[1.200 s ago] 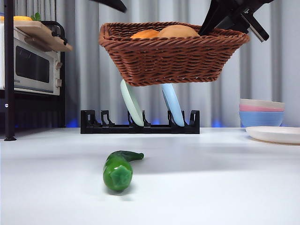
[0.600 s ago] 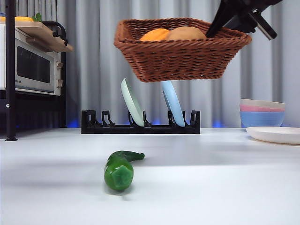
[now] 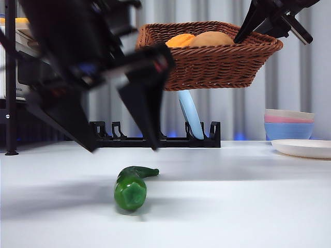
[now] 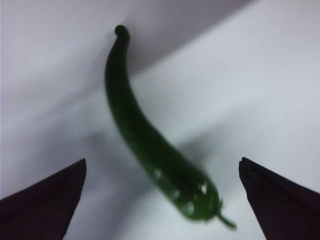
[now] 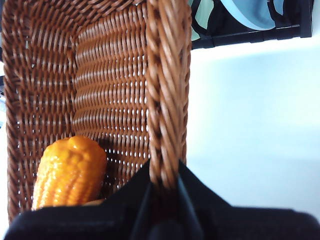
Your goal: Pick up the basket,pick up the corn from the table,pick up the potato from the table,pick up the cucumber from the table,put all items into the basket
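Whereas the front view half a second ago shows no arm over the near tabletop, the left gripper (image 3: 121,147) now fills the left half of that view, big, dark and motion-blurred, its jaws spread wide and pointing down above and behind the cucumber (image 3: 131,186); the left wrist view confirms the two jaws wide apart with the cucumber (image 4: 155,145) lying between them, untouched. The table (image 3: 248,206) is white and bare around the cucumber on all sides, with open room toward its near edge and its right side. The basket (image 3: 217,57), held in the air well above the tabletop, sits a little further right than before; the right gripper (image 5: 164,192) is clamped on its rim, one jaw inside and one outside the woven wall, at the basket's right end in the front view. Inside it lie the corn (image 5: 70,172) and, beside it, the potato (image 3: 211,39), both showing above the rim. Along the far edge of the tabletop stands a black plate rack (image 3: 99,135) with a blue plate (image 3: 191,116); stacked bowls (image 3: 288,124) stand at the right edge. The cucumber lies as it did, cut end toward the near edge.
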### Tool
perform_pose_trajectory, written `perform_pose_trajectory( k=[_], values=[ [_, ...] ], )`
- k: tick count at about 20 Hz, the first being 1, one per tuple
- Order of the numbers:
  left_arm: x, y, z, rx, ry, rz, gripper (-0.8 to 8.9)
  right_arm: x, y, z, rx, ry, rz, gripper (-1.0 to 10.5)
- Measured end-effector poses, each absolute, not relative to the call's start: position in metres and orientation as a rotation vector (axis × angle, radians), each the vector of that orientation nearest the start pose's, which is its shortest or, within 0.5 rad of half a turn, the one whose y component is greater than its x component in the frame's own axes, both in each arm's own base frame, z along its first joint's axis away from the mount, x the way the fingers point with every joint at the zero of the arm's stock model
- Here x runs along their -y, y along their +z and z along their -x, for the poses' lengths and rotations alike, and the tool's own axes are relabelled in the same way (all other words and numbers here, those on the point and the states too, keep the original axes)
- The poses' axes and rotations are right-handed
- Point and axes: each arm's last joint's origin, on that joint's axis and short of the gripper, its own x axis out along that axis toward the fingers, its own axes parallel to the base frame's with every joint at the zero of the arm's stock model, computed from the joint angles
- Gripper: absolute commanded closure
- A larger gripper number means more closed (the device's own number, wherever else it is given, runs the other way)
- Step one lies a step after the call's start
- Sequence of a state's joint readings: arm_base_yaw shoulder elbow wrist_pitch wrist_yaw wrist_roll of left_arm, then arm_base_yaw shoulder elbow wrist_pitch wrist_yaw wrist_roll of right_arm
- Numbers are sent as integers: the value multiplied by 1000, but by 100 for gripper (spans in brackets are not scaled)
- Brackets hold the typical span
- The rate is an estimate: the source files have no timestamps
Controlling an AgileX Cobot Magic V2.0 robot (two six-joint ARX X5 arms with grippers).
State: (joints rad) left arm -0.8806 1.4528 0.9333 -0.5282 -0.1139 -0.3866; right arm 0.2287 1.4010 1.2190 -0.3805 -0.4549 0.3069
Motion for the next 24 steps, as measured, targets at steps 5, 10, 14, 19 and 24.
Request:
perform_pose_trajectory(
  k=[5,10,14,19,24],
  values=[
    [222,179,-196,-1121,-457,-195,222,-82,328,-296,-666,569,-343,962],
    [223,173,-201,-1127,-451,-236,836,-80,329,-296,-656,560,-346,962],
    [224,176,-196,-1215,-643,-261,821,-80,329,-296,-657,562,-347,962],
    [211,173,-167,-1556,-1099,-259,821,-81,329,-296,-663,572,-352,962],
    [203,233,-153,-1362,-1450,-274,821,-81,329,-296,-663,572,-353,962]
  ],
)
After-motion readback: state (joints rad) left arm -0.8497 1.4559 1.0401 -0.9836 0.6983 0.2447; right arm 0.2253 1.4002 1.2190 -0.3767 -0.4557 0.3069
